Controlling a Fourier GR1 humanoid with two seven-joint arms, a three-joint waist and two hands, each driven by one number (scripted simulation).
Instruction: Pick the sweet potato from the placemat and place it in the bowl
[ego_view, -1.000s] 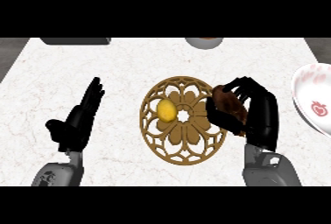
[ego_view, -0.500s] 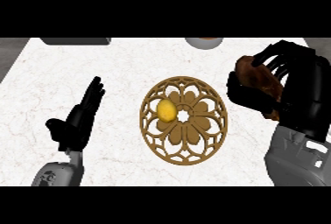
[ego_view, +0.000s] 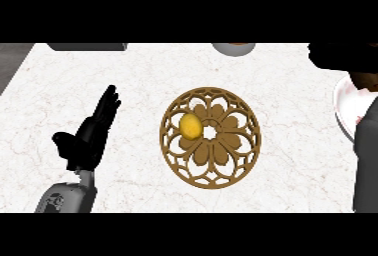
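Right hand (ego_view: 341, 56) is sitting at the upper right edge over the bowl (ego_view: 341, 107), fingers curling around the brown sweet potato (ego_view: 365, 79). Left hand (ego_view: 92, 131) is resting open at left. Yellow item (ego_view: 191, 126) is lying on the placemat (ego_view: 210, 137), center of the surface (ego_view: 148, 70).

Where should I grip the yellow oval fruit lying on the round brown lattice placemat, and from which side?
Take the yellow oval fruit across its narrow middle, from above. It lies flat on the round brown lattice placemat, long axis pointing away from the robot, so thumb and fingers should close from its left and right. The open left hand looks nearer.
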